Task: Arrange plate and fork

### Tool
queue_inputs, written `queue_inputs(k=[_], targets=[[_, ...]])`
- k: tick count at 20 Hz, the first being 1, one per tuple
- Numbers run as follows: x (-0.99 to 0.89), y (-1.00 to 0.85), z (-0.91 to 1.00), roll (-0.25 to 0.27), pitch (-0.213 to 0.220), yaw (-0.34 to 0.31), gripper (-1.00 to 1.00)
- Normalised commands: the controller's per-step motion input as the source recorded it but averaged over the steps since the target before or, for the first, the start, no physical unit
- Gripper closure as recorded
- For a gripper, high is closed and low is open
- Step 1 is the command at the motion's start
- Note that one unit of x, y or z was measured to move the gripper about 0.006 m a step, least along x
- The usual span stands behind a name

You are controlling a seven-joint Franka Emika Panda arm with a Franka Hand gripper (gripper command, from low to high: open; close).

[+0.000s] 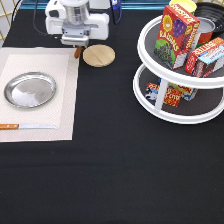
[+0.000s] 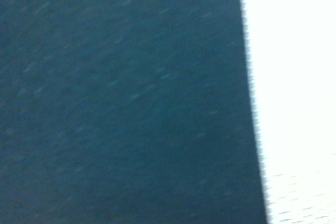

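- While its tines were hidden, the fork (image 1: 77, 52) showed only as a brown wooden stub hanging just below the gripper (image 1: 77, 44), at the exterior view's top; the narrow fingers appeared closed on it, judged from how it hung clear of the cloth.
- Plate (image 1: 30, 90): round, shiny metal, lying flat and well apart from the fingers, toward the exterior view's left. It sat centred on the placemat, leaving bare mat on either side, presumably room for cutlery.
- Placemat (image 1: 67, 100): pale rectangle, its top right corner just beneath the fingers. The wrist view showed its white edge (image 2: 300, 100) against dark cloth, so the hand hung over the mat's border.
- Knife (image 1: 25, 126): wooden-handled, long flat blade, lying on the mat's lower strip just past the plate from the fingers, parallel to the mat's bottom edge.
- Wooden coaster (image 1: 99, 55): round, tan, on the cloth just beside the fingers toward the exterior view's right, apart from the fork.
- Two-tier rack (image 1: 175, 117): white, well apart from the fingers at the exterior view's right, holding boxes (image 1: 172, 35) and a can; not part of the setting.
- Table (image 1: 110, 175): covered in black cloth.
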Motion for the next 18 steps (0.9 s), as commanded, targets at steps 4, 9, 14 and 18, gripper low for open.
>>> queue_inputs(k=[4,9,14,18], targets=[[0.00,-0.38,0.02,0.003,-0.084,-0.199,1.00],[-0.05,-0.20,-0.01,0.000,-0.069,-0.286,1.00],[-0.08,-0.09,-0.11,0.000,-0.084,-0.332,1.00],[-0.04,-0.09,-0.16,0.000,-0.109,-0.331,1.00]])
